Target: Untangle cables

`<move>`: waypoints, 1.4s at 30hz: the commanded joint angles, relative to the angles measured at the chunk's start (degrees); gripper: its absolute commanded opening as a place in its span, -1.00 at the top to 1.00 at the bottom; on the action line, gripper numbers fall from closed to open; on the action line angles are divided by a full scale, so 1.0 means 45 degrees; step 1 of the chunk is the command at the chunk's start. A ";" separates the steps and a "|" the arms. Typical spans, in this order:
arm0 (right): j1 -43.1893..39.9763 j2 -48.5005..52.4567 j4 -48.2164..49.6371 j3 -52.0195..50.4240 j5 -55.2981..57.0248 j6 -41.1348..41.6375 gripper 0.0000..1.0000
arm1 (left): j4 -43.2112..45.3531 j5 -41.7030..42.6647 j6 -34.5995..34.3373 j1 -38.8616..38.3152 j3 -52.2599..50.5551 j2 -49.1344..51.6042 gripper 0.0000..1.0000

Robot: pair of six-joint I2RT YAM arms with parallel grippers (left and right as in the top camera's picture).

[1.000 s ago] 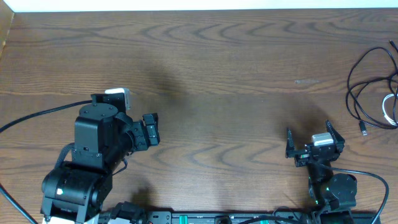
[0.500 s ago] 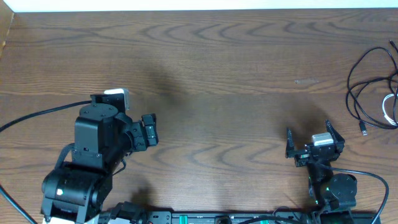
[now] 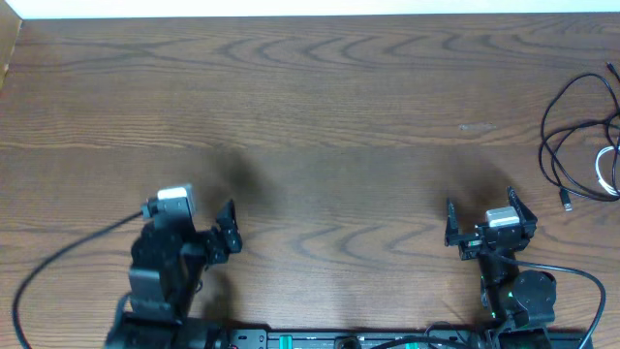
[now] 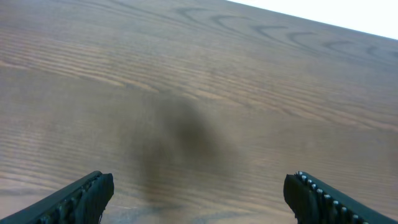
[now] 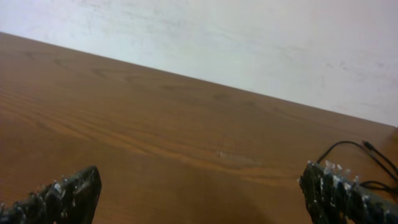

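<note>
left gripper withdrawn, cables far right

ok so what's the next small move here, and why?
Probably keep drawing the left gripper back and down. The cables lie bunched at the right edge of the table, touched by neither arm, and that gripper is open, empty and far further from them than the right gripper.

The table lies open from its left edge across the middle to the far edge, leaving free passage there. Only the cables crowd the right edge, and a thick black cord arcs toward the near-left corner.
</note>
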 commanded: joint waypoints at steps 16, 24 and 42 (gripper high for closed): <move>0.0049 -0.0087 -0.0083 -0.0010 0.0053 0.0044 -0.99 | 0.6105 -0.0160 0.0175 0.0452 -0.6013 -0.5100 -0.86; 0.0049 -0.0087 -0.0083 -0.0010 0.0053 0.0044 -0.98 | 0.9180 -0.0102 0.1122 0.0554 -0.7480 -0.5178 -0.85; 0.0049 -0.0087 -0.0083 -0.0010 0.0053 0.0044 -0.99 | 0.7271 -0.0058 0.1515 0.0554 -0.7480 -0.5134 -0.85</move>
